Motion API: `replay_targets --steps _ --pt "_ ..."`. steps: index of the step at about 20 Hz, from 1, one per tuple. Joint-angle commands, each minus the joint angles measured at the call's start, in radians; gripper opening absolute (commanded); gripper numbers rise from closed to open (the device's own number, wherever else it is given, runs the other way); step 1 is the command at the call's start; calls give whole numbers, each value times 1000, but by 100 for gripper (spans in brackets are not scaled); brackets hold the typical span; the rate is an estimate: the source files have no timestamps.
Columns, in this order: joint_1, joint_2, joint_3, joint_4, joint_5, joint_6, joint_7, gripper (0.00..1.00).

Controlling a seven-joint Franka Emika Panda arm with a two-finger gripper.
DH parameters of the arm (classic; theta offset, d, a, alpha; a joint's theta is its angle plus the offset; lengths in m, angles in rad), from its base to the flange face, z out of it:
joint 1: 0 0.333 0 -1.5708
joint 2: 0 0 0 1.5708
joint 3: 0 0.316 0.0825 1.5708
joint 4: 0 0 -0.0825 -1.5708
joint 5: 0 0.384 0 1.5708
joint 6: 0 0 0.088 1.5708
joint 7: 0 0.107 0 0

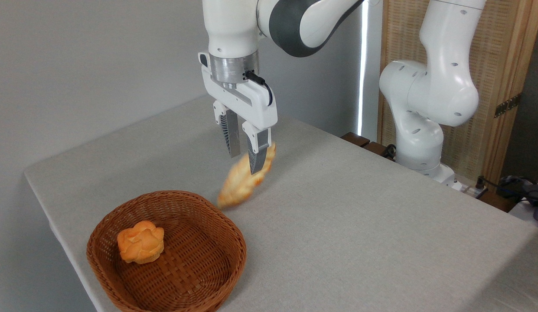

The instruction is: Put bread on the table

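The bread (239, 184), a long pale golden loaf, hangs tilted and blurred just below my gripper (245, 164), behind the brown wicker basket (225, 225). Its lower tip is near the grey table (360, 225), and its upper end shows behind my right finger (258, 149). The fingers stand apart and look sharp while the loaf is smeared, so it is loose from them. My gripper is open above the table, a little beyond the basket's far rim.
A small round orange bun (141, 242) lies inside the basket at the front left. The arm's white base (425, 143) stands off the table's far right edge, and a grey wall runs behind.
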Motion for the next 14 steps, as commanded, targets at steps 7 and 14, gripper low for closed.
replay_targets --steps 7,14 --pt "-8 2 3 26 -17 2 -12 100" --pt "8 118 12 270 -8 -159 -9 100"
